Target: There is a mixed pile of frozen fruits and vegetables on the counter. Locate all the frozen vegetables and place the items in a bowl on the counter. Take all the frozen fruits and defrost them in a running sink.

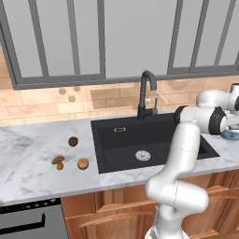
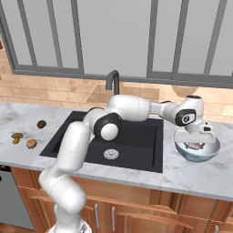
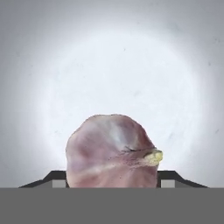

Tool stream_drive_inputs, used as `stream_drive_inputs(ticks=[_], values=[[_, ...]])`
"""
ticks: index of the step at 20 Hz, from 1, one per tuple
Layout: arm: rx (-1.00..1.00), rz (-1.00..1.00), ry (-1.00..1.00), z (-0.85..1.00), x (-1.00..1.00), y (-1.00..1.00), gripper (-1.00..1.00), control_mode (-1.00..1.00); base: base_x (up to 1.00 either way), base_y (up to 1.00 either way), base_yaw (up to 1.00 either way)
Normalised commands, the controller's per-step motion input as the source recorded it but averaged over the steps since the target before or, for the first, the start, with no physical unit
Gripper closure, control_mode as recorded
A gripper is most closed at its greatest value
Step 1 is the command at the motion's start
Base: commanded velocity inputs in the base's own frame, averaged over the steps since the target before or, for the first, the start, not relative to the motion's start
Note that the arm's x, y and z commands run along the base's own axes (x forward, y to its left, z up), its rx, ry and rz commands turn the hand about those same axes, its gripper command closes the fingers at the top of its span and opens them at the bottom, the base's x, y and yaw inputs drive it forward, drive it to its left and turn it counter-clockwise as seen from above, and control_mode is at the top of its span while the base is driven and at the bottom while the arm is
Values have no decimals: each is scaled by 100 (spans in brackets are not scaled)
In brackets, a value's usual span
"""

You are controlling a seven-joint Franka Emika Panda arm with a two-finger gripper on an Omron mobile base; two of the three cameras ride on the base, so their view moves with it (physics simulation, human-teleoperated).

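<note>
Worktop [image 1: 28, 163]: white marble; carries the sink [image 1: 140, 140] mid-run and the bowl [image 2: 197, 151] just right of it.
Arm: reaches across the sink to the right, wrist turned down over the bowl.
Bowl: white, pale blue tint; the pincer [image 2: 195, 144] dips into it.
Pincer: jaws part-spread either side of the pinkish-white bulb [image 3: 111, 151]; whether they grip it or have released it, I cannot tell.
Bulb: inside the bowl, low over its floor.
Advice: spread the jaws fully, lift straight up, avoid nudging the rim.
Left pile: mushroom [image 1: 59, 161], orange ball [image 1: 82, 164], olive ball [image 1: 73, 141] on the worktop left of the sink.
</note>
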Motion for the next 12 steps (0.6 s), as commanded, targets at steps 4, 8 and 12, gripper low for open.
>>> stream_drive_inputs(ticks=[4, 8, 12], values=[[2, -4, 0, 9, 2, -21, -100, -100, 0, 0, 0], [2, -3, 0, 16, 8, -16, -100, -100, 0, 0, 0], [2, -3, 0, 20, 4, -8, -100, -100, 0, 0, 0]])
